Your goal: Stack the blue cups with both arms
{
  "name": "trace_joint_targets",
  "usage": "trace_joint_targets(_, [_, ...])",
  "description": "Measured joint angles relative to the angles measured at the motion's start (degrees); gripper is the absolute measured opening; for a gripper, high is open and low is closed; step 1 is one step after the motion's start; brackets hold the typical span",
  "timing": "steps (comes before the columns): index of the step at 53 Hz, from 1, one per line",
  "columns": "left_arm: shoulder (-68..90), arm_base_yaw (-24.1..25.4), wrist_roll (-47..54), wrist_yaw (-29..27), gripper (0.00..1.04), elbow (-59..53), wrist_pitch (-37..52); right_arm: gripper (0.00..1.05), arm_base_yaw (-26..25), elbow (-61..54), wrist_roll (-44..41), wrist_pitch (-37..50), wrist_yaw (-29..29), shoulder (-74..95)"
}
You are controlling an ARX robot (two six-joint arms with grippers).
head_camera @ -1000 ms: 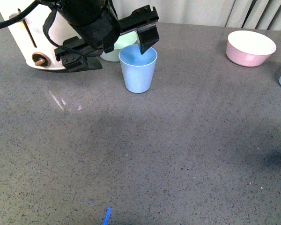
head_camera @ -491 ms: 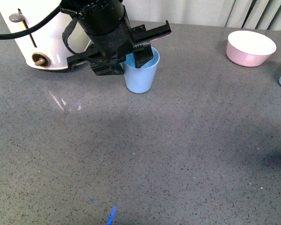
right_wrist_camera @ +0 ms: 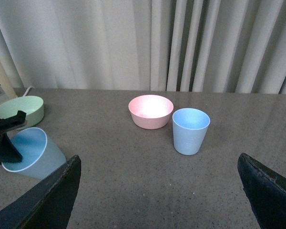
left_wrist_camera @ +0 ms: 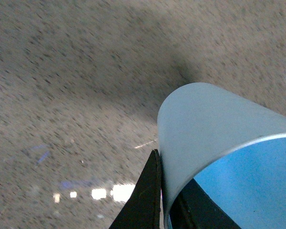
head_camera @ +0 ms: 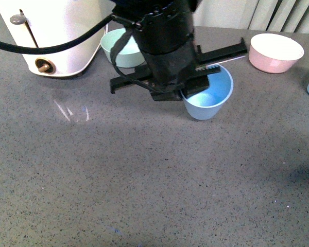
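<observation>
Nothing legible found. The held cup [head_camera: 208, 98], the right cup [right_wrist_camera: 190, 131], the pink bowl [head_camera: 275, 51], the green bowl [head_camera: 118, 46] and the toaster [head_camera: 56, 31] show no readable text, label, brand, number or sign in any view.

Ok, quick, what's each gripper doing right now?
Left gripper: closed on the wall of a tilted blue cup.
Right gripper: open, holding nothing.

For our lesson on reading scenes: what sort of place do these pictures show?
Probably a kitchen-style counter, perhaps staged: a white toaster, a pink bowl and a green bowl sit on a speckled grey worktop, with curtains behind.
</observation>
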Motion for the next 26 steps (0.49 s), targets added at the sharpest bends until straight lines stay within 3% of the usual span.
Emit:
trace_joint_targets(13, [0.5, -8.4, -0.9, -0.3, 0.02, 0.9, -1.9, 0.96, 0.0, 0.0, 0.0, 0.0, 0.0, 0.0])
trace_joint_targets(26, [4.4, -9.0, -1.3, -1.0, 0.02, 6.8, -3.6, 0.96, 0.0, 0.0, 0.0, 0.0, 0.0, 0.0])
